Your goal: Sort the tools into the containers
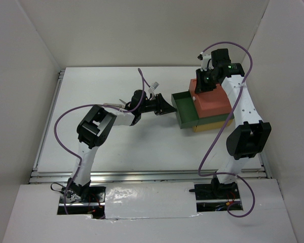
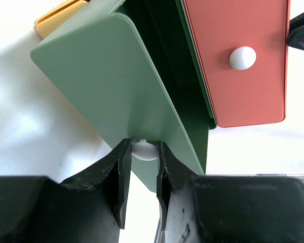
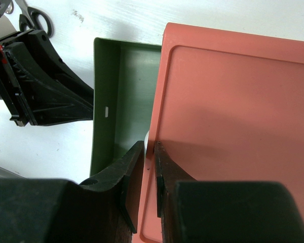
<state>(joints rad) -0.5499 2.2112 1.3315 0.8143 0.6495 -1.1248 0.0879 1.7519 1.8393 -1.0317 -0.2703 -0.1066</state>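
Your left gripper (image 2: 143, 147) is clenched on the white knob (image 2: 143, 153) at the front of the green drawer (image 2: 106, 76), one finger on each side of it. That drawer sticks out to the left of the stack, open to the top camera. It is the middle one of three: the red drawer (image 3: 228, 111) sits above it, and an edge of the yellow drawer (image 2: 58, 17) shows beneath.

Your right gripper (image 3: 148, 149) is over the red drawer's top, at the front edge, fingers pressed nearly together with nothing seen between them. Whether they touch the red surface cannot be told.

The scissors (image 3: 38, 19), black-handled, lie on the white table (image 1: 106, 81) beyond the left gripper, outside the drawers; only the handles show, in a corner of the right wrist view. The other tools are too small or hidden to make out.
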